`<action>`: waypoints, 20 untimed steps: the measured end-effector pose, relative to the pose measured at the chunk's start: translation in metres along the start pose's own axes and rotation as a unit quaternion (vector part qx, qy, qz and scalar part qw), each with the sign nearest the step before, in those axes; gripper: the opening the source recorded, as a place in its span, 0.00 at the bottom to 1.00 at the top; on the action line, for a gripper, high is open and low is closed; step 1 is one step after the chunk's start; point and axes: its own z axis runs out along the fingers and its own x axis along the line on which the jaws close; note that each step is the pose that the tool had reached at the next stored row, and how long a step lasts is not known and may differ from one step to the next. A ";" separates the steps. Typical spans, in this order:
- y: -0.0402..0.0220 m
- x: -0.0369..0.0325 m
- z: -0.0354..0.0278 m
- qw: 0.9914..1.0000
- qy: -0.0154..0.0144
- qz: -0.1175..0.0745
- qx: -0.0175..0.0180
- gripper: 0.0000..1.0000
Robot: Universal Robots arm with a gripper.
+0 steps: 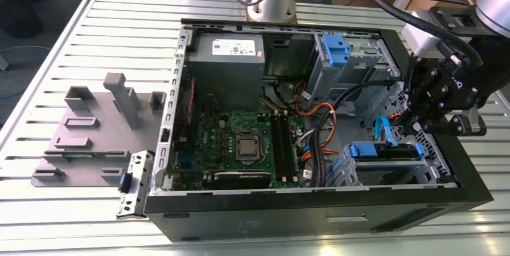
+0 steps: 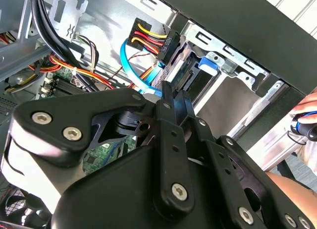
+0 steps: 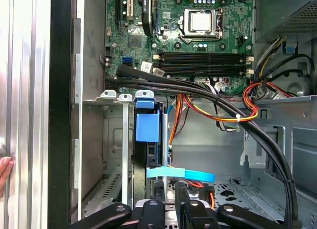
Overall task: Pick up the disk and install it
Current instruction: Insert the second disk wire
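Observation:
The disk (image 1: 386, 150) sits in the lower drive bay at the front of the open computer case (image 1: 303, 208), framed by its blue side rails. In the first wrist view it stands edge-on in the bay with a blue rail tab (image 3: 147, 127) showing. My gripper (image 1: 417, 126) hangs just above the disk, at the end where the cables come in. Its fingers (image 2: 167, 96) are slightly apart with nothing between them. A light-blue data cable (image 3: 181, 173) crosses right past the fingertips (image 3: 157, 195). A black power plug with coloured wires (image 2: 151, 38) lies near the disk's connector end.
The motherboard (image 1: 239, 142) and thick black cable bundles (image 3: 198, 90) fill the case beside the bay. A grey power-supply box (image 1: 231, 50) sits at the back. A grey plastic stand (image 1: 95, 130) lies on the exterior view's left. A person's hand (image 2: 304, 122) is beside the case.

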 end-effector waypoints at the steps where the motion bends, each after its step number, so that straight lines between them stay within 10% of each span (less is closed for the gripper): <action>1: 0.0000 0.0000 0.0000 1.000 0.000 0.000 0.000 0.24; 20: 0.0000 -0.0032 0.0004 1.000 0.000 0.000 0.000 0.36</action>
